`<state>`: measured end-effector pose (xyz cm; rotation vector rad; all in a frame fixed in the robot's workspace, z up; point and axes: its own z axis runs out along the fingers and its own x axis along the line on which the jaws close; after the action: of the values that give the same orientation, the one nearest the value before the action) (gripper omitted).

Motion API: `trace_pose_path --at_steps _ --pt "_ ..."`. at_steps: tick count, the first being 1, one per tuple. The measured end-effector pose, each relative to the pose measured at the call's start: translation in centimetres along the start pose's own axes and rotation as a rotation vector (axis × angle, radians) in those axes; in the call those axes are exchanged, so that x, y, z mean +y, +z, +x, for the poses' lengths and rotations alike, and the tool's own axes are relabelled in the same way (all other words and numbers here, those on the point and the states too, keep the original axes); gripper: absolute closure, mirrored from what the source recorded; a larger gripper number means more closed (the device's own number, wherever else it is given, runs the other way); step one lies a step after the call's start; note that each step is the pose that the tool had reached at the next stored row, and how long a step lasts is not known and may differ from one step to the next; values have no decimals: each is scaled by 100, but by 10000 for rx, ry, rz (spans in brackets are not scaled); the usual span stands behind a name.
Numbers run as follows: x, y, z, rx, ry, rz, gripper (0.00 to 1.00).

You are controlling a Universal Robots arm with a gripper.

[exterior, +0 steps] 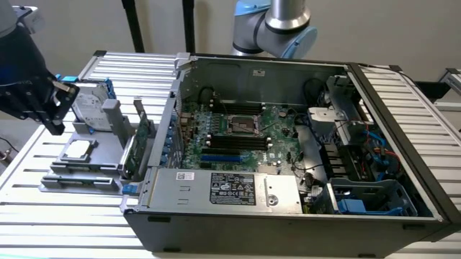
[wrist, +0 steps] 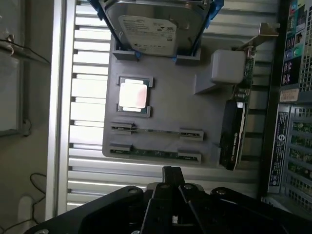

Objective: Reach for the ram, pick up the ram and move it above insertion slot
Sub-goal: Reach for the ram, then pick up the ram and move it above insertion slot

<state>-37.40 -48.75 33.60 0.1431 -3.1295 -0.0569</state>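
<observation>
The ram (wrist: 146,153) is a thin green stick lying on edge in the outer holder of a grey fixture tray (wrist: 165,107). In the exterior view the ram (exterior: 79,181) sits at the tray's near end, left of the computer case. My gripper (exterior: 56,125) hangs above the tray's left side near the hard drive, well above the ram and apart from it. In the wrist view the gripper (wrist: 171,171) is shut with nothing in it. The insertion slot (exterior: 234,141) is one of several parallel black sockets on the motherboard inside the open case.
The tray also carries a hard drive (wrist: 153,29), a CPU (wrist: 132,94) and an upright expansion card (exterior: 142,141). Inside the case are a silver CPU socket (exterior: 241,125), a blue slot (exterior: 219,159) and a power supply (exterior: 223,188). The case wall (exterior: 169,116) stands between tray and motherboard.
</observation>
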Motion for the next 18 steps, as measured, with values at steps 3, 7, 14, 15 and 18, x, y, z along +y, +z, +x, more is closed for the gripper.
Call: trace_pose_path --at_steps 3,7,14,15,18 --pt "0 0 0 22 -545 13 89" --pt "0 0 1 49 -1269 29 89" --pt "0 0 2 96 -2544 51 89" --pt "1 0 2 102 -2723 53 89" --pt "0 0 2 122 -3268 61 89"
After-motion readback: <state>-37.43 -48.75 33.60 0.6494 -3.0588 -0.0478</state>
